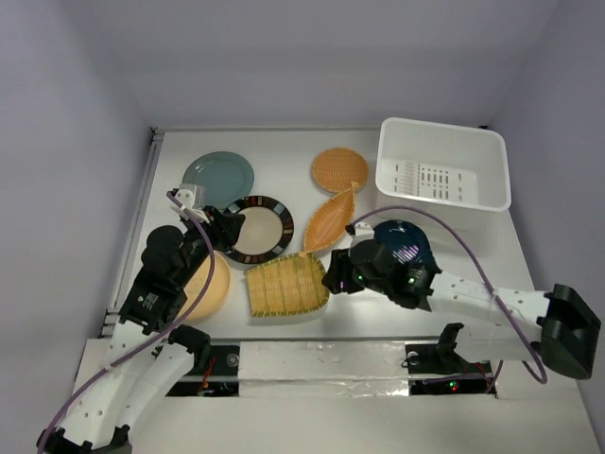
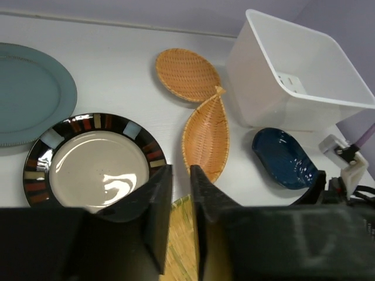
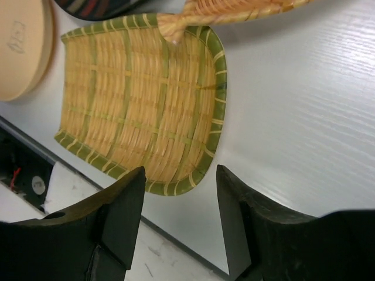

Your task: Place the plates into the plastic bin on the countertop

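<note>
The plates all lie on the countertop (image 1: 280, 156), outside the bin (image 1: 441, 163), which stands at the far right. I see the teal plate (image 1: 218, 176) far left, with the rimmed plate (image 1: 260, 228) just near of it. The round orange plate (image 1: 339, 169) touches the tip of the leaf plate (image 1: 331, 219). The blue plate (image 2: 281, 157) sits in front of the bin, partly under my right arm. The yellow plate (image 1: 208, 284) and the square woven plate (image 1: 286, 286) are nearest the bases. My right gripper (image 3: 179, 193) hangs spread wide over that woven plate's right edge, grasping nothing. My left gripper (image 2: 176, 170) hovers at the rimmed plate's left rim, its fingers drawn almost together with only a slit between them, holding nothing.
</note>
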You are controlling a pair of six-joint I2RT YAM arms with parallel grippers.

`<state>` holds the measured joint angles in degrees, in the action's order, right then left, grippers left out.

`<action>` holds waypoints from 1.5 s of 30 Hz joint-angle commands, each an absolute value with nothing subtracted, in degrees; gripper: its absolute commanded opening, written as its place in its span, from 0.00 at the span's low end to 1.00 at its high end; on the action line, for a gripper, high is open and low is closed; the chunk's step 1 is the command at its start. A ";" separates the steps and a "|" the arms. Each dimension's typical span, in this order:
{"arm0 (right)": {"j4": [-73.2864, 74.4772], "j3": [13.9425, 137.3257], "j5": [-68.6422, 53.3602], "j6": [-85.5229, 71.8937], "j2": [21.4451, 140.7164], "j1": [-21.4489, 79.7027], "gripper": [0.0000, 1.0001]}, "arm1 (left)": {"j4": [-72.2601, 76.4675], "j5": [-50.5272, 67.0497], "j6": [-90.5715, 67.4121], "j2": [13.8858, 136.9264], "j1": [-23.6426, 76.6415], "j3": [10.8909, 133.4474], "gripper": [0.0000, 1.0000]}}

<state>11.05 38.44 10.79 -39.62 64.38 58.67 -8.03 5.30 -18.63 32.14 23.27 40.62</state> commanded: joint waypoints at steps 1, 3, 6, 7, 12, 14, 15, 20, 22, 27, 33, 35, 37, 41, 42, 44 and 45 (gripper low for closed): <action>4.15 38.59 10.29 -41.39 68.88 58.97 0.58 | -6.33 5.01 -17.58 33.31 23.55 41.13 0.19; 1.95 37.36 7.57 -42.36 71.35 57.40 0.57 | -6.33 4.92 -17.58 33.22 23.55 41.13 0.30; -2.71 36.13 4.84 -42.98 75.66 56.87 0.56 | -6.59 4.57 -17.49 33.05 23.55 41.05 0.36; -5.07 35.86 4.31 -43.33 76.46 56.87 0.56 | -6.59 4.48 -17.49 33.05 23.55 41.04 0.37; -6.77 36.56 5.18 -43.68 82.61 56.34 0.54 | -6.59 4.31 -17.40 33.75 23.55 41.22 0.40; -8.16 35.95 5.19 -44.03 83.76 56.34 0.54 | -6.68 3.87 -17.40 33.84 23.55 41.22 0.40; -9.04 35.25 4.49 -44.12 84.11 56.34 0.52 | -6.68 3.78 -17.40 33.66 23.55 41.22 0.41; -14.49 32.61 3.25 -45.79 85.69 56.34 0.36 | -6.59 3.52 -17.40 33.49 23.55 41.13 0.41; -15.20 31.91 2.73 -46.14 86.31 56.34 0.17 | -6.50 3.52 -17.40 33.57 23.55 41.13 0.41; -13.64 29.88 0.10 -45.53 82.20 56.34 0.00 | -6.86 2.81 -17.40 32.96 23.55 41.22 0.43; 2.96 36.46 -3.61 -40.26 66.03 56.34 0.00 | -6.77 0.62 -17.49 31.20 23.55 41.40 0.43; 8.75 40.15 1.03 -38.95 58.03 55.73 0.00 | -6.77 -1.48 -17.75 29.98 23.55 41.40 0.43; 12.90 46.65 8.59 -37.19 53.55 52.66 0.00 | -6.77 -2.63 -17.84 28.49 23.03 41.22 0.43; 15.22 53.87 15.03 -29.82 50.89 37.74 0.00 | -6.33 -2.38 -18.10 26.90 23.03 40.96 0.43; 14.42 54.92 15.55 -28.40 51.06 30.66 0.00 | -6.33 -2.20 -18.19 26.81 23.03 40.87 0.44; 12.23 58.43 15.74 -26.20 52.46 23.59 0.00 | -6.59 -1.50 -18.28 26.63 23.03 40.96 0.44; 11.35 59.49 14.34 -25.93 54.65 17.03 0.00 | -6.59 -1.32 -18.19 26.54 23.03 40.87 0.44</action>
